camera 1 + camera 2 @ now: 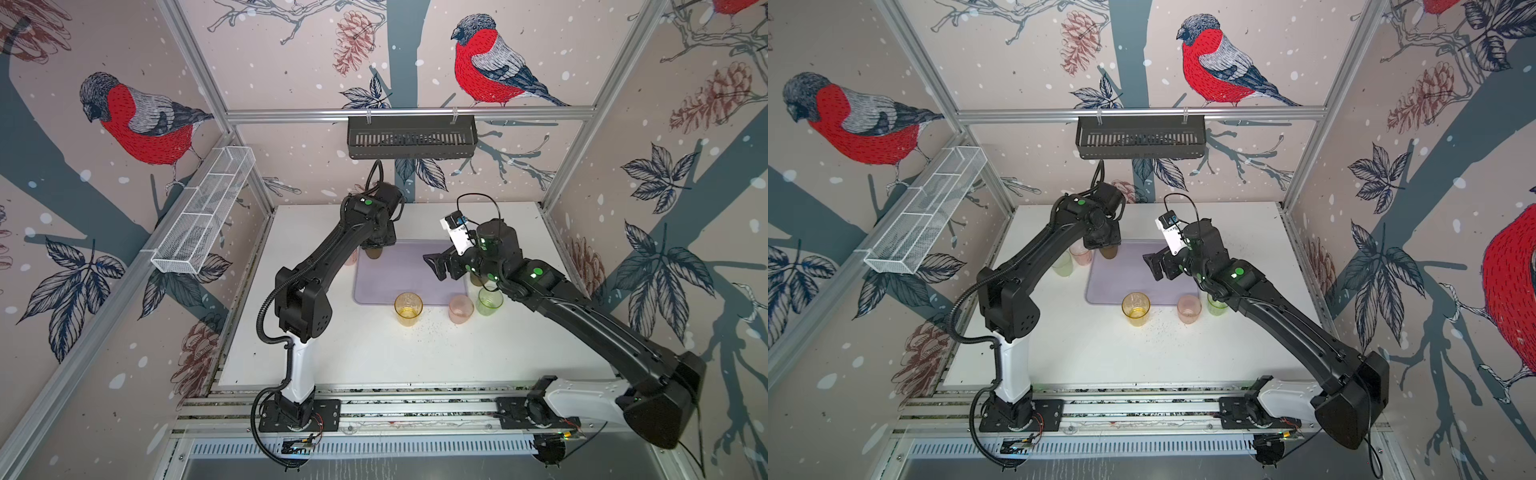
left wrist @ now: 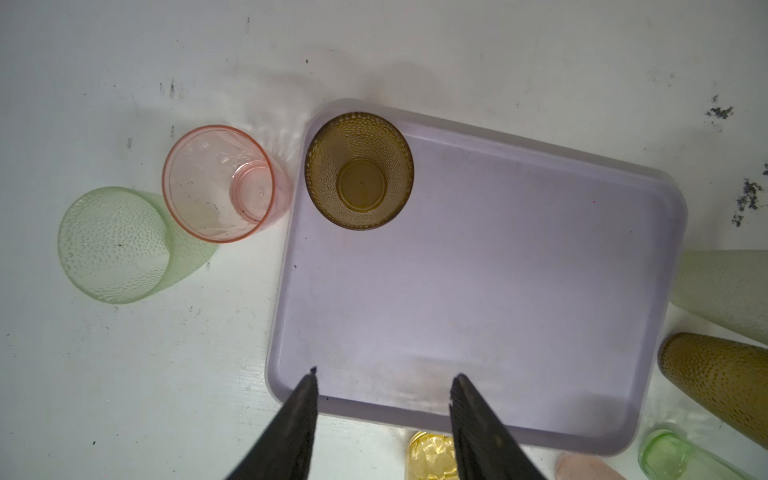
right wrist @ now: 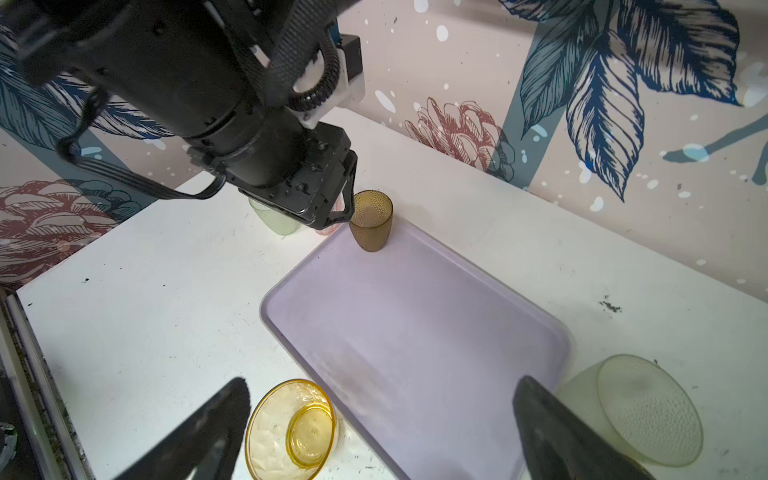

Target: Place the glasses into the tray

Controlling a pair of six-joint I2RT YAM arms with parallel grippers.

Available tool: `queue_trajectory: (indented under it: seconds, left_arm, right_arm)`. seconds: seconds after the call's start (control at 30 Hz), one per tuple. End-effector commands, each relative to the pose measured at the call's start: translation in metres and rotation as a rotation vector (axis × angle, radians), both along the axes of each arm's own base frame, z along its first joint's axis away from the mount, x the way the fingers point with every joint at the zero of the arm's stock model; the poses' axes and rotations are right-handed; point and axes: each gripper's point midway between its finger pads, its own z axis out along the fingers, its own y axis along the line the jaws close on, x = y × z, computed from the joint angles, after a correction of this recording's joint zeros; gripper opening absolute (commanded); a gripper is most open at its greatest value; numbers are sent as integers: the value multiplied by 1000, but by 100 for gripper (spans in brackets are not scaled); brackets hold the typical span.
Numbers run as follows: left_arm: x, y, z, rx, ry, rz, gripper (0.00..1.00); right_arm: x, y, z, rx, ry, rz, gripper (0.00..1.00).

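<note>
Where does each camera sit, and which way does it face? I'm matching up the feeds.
Top views: high at the front, looking down and back at table, both arms, tray.
Left wrist: above the tray, looking straight down; open left claw fingers show.
Right wrist: high over the tray's right side, looking across at the left arm; wide-open right claw shows.
All share the brown glass in the tray's corner.
</note>
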Motion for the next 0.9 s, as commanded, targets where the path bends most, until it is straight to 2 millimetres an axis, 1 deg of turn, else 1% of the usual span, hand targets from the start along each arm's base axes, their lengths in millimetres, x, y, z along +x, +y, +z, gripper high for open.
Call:
queue_trajectory:
  seconds: [0.0,0.1,0.13,0.17,0.27,0.33,0.4,0.5,0.53,0.63,0.67,0.83,0.87]
  left_arm:
    - [-7,-7,8,-19,-37,-38,57]
    - [-16,-4,9,-20,-48,-51,58]
    - [-19,-3,10,-24,-52,-55,59]
    - [-21,-2,11,-30,-58,-59,62]
    - [-26,0,14,-41,-68,-68,63]
    - [-29,-1,17,-46,-76,-77,64]
    - [-32,-1,20,-48,-83,-87,68]
    - [-38,1,23,-48,-89,-100,69]
    - [-40,1,25,-50,-94,-106,72]
    - [-47,5,26,-51,-101,-115,74]
    - [-49,6,24,-49,-97,-119,77]
    - [-59,11,26,-45,-101,-141,79]
    - [-61,12,26,-46,-101,-146,82]
  right_arm:
    - [-4,-5,1,43,39,-94,100]
    - [-11,-7,5,70,45,-129,100]
    - [-12,-9,7,75,45,-143,99]
    - [-14,-10,9,81,43,-153,99]
    - [-17,-16,12,91,45,-185,100]
    - [-19,-21,11,91,51,-206,100]
    - [-20,-26,10,95,57,-228,99]
    - [-22,-31,7,109,72,-254,99]
    - [-23,-32,5,114,79,-260,99]
    - [-24,-33,3,123,90,-273,99]
    - [-25,-32,2,122,95,-275,99]
    - [-27,-29,-4,126,116,-294,100]
    - [-28,-28,-5,128,120,-297,100]
